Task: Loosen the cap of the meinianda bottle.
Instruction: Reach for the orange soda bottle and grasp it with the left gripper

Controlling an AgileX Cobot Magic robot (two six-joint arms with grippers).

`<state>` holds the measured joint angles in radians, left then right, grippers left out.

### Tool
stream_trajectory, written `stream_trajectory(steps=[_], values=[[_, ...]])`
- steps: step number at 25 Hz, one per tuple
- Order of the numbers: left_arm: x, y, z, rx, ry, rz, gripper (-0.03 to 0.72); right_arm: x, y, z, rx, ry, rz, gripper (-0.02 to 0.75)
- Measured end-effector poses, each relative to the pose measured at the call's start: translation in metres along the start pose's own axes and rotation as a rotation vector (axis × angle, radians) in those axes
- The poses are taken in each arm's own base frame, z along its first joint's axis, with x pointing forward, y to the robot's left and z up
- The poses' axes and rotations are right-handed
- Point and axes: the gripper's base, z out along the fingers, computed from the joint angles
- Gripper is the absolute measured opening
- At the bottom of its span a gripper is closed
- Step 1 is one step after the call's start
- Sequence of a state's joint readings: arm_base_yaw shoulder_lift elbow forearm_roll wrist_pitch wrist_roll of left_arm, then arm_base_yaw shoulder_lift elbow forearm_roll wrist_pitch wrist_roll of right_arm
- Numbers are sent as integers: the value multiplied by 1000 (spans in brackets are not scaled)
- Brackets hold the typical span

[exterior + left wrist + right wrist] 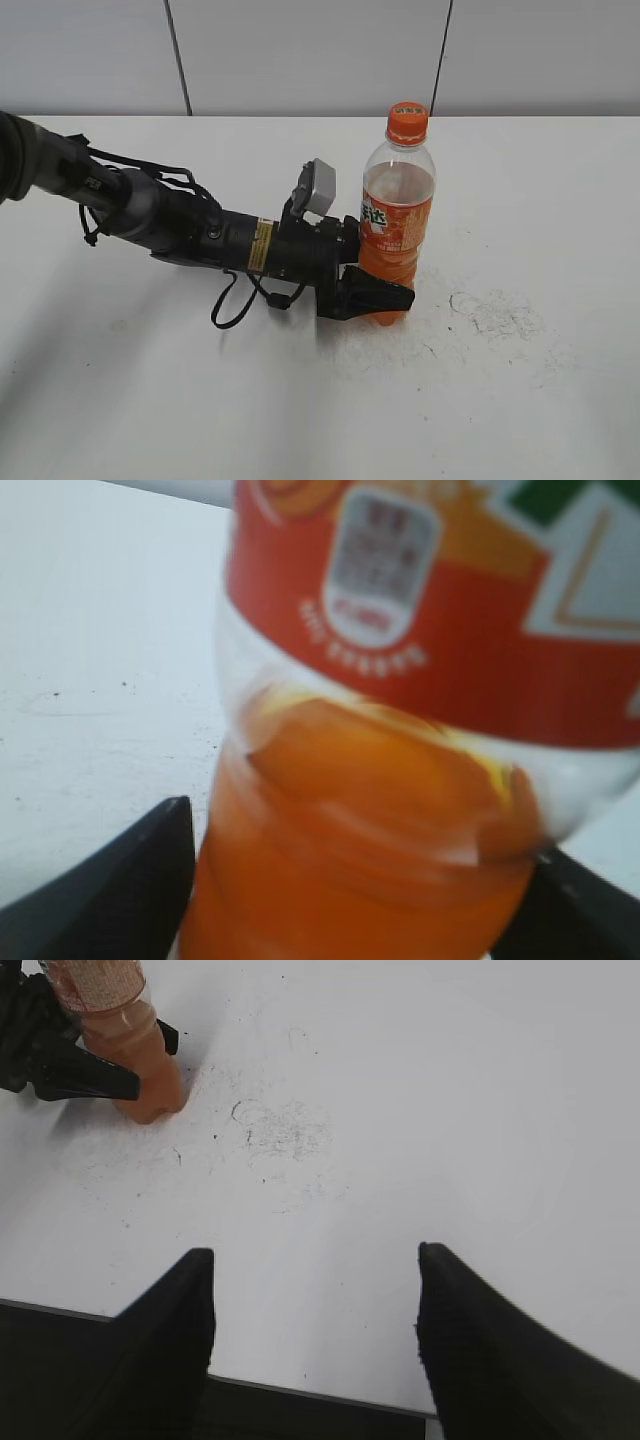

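White table (pixel 520 400) | meinianda bottle (pixel 397 220) upright between left claw (pixel 375 297) fingers

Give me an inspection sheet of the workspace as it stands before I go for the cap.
Surface: white table, scuffed with grey marks beside the bottle.
Job's things: clear plastic bottle of orange drink upright; ribbed orange screw cap on, untouched.
Clutter: nothing seen.
Grippers: left gripper open around the bottle's lower body; right gripper open over bare table, holding nothing.
Cables: black cable loop hanging under the left arm, lying on the table.
Surroundings: pale panelled wall behind.
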<state>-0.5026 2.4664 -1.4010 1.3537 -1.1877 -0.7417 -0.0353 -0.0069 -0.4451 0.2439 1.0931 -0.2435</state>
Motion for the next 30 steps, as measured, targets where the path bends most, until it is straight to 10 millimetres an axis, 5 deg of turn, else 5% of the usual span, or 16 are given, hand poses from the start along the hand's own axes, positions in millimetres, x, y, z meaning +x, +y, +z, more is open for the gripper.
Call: stream_trajectory(steps=[13,30], values=[[-1,-1,5,5,8,9,560,0,0,0,0,0,0,471],[0,-4,5,34,12,82,533,0,0,0,-4,-2,8,471]])
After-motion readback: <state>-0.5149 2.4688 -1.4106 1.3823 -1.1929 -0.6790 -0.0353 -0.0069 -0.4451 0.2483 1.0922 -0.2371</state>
